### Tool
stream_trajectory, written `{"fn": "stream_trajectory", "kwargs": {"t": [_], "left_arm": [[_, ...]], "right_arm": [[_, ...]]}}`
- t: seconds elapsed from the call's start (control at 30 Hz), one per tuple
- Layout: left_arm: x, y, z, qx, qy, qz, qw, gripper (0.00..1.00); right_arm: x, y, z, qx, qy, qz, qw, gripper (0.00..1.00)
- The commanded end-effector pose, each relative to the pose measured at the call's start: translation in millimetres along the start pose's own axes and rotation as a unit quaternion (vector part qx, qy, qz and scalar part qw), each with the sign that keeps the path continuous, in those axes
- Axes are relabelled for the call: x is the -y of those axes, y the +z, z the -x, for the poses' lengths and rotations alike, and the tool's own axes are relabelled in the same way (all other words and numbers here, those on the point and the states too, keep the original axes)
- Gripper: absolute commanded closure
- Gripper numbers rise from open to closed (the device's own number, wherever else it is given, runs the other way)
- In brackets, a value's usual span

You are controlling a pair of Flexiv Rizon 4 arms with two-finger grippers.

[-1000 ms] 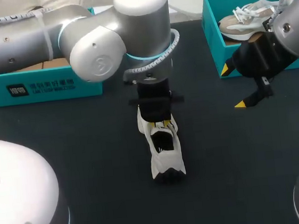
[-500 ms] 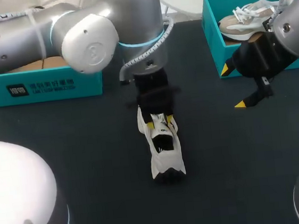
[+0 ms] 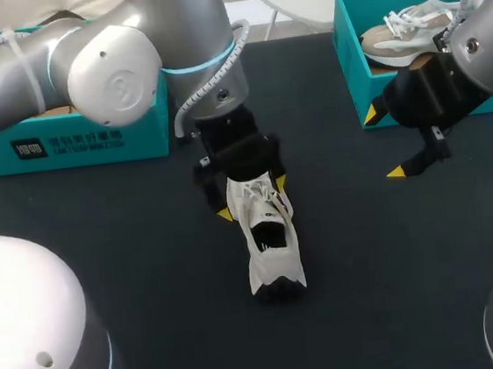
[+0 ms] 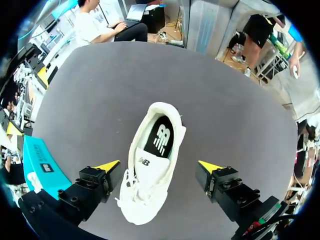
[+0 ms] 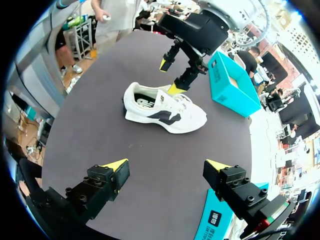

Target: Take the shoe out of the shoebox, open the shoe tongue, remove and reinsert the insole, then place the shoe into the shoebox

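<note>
While spread wide over the laces [image 4: 131, 186], left gripper [image 4: 159, 166]: grips nothing; flanks the forefoot of the shoe [image 4: 152, 125], one yellow tip at each side, clear of both flanks.
Right gripper [image 5: 166, 164]: likewise wide open and empty; hangs above bare table [image 3: 147, 248], just beside the right shoebox [image 3: 352, 76], well apart from the shoe.
Shoe position: out of any box, upright on its sole mid-table, toe toward the left arm [image 3: 83, 60], heel away.
Risk at the tongue [image 4: 146, 170]: closing from here likely pinches laces or the upper's sides instead; cause, a flat tongue tucked under crossed laces, between tips set far too wide.
Risk of sliding: unpinned by the other arm, so probably skids or tips on the smooth dark top under a one-sided push.
Risk at the insole [image 4: 160, 140]: thin and floppy by the look; may buckle on reinsertion.
Shoe make-up: white, soft-looking upper, rounded toe, dark side panel; dark insole flat in the oval opening.
Right shoebox: teal card, stiff straight walls; already holds another pale shoe [image 3: 394, 38].
Left box [image 3: 66, 146]: same teal card, beside the left arm.
</note>
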State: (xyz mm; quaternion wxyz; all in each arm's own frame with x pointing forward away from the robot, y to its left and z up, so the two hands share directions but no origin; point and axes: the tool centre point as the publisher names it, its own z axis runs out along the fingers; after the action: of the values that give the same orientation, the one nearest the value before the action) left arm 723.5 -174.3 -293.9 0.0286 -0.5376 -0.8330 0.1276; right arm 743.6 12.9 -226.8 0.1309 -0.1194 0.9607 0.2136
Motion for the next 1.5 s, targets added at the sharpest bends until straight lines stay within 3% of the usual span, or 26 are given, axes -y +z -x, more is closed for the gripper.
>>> {"fn": "stream_trajectory", "kwargs": {"t": [0.03,0.37,0.4,0.6,0.73,0.93,1.2,1.5], "left_arm": [[16,4,-4.1,-0.001,-0.085,0.026,0.996,0.00],[45,-6,-27.3,0.075,-0.278,0.040,0.957,0.00],[48,-6,-29.4,0.081,-0.286,0.023,0.955,0.00],[67,-4,-35.5,0.111,-0.380,0.016,0.918,0.00],[80,0,-32.6,0.091,-0.396,0.018,0.913,0.00],[83,11,-24.5,0.065,-0.434,0.021,0.899,0.00],[88,30,-20.7,0.068,-0.451,0.010,0.890,0.00],[102,48,-17.3,0.068,-0.479,0.037,0.875,0.00]], "right_arm": [[-0.5,1,-0.5,0.001,0.000,-0.002,1.000,0.00],[-0.5,1,-0.5,0.001,0.000,-0.002,1.000,0.00],[-0.5,1,-0.5,0.001,0.000,-0.002,1.000,0.00],[-0.5,1,-0.5,0.001,0.000,-0.002,1.000,0.00],[-0.5,1,-0.5,0.001,0.000,-0.002,1.000,0.00],[-0.5,1,-0.5,0.001,0.000,-0.002,1.000,0.00],[-0.5,1,-0.5,0.001,0.000,-0.002,1.000,0.00],[-0.5,1,-0.5,0.001,0.000,-0.002,1.000,0.00]]}}
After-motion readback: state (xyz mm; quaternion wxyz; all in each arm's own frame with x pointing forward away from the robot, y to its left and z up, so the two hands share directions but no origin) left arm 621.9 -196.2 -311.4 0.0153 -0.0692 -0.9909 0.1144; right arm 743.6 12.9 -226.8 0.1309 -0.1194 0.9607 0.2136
